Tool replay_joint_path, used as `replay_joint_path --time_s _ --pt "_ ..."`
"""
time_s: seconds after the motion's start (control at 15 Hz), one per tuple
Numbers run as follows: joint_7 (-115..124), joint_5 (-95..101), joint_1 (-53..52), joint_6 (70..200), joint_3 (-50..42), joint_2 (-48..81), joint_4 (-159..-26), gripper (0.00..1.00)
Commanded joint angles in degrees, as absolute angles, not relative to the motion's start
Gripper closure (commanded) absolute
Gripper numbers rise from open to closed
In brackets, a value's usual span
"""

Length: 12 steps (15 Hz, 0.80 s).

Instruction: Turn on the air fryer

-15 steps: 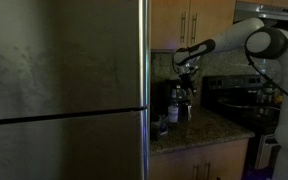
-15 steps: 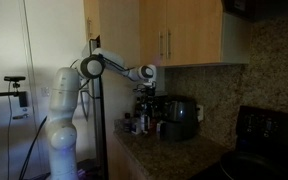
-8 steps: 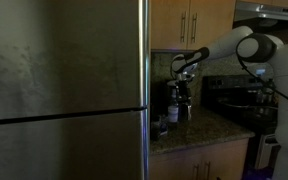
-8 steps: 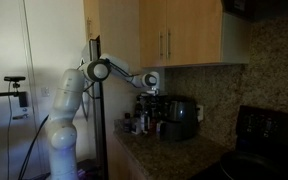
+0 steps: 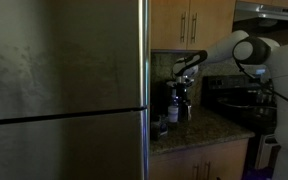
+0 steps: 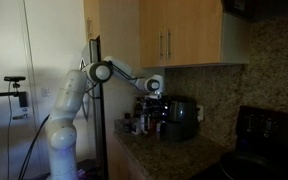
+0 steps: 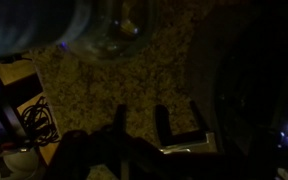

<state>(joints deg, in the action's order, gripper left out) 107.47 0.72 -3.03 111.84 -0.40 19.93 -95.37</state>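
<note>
Wrist view: the dark two-fingered pincer is shown with fingers apart, empty, over speckled granite. In an exterior view the small black round-topped air fryer is seen below and beside it; its controls should be approached slowly and squarely.

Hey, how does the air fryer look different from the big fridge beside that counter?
The fridge is tall and rises well above the counter, while the air fryer is small and sits on the counter. The fridge is grey steel with flat door fronts; the air fryer is black with a rounded top. Both stand upright.
</note>
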Motion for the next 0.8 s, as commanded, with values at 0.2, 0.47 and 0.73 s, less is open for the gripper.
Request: replay_joint_path --time_s 0.2,0.47,0.73 --pt "105.96 2.07 -4.34 115.09 -1.09 19.47 -95.40 0.00" --pt "106.79 4.19 -5.11 113.91 -1.50 19.55 -95.14 0.00" --pt "112.60 19.35 -7.71 107.90 -4.18 19.50 -94.16 0.00"
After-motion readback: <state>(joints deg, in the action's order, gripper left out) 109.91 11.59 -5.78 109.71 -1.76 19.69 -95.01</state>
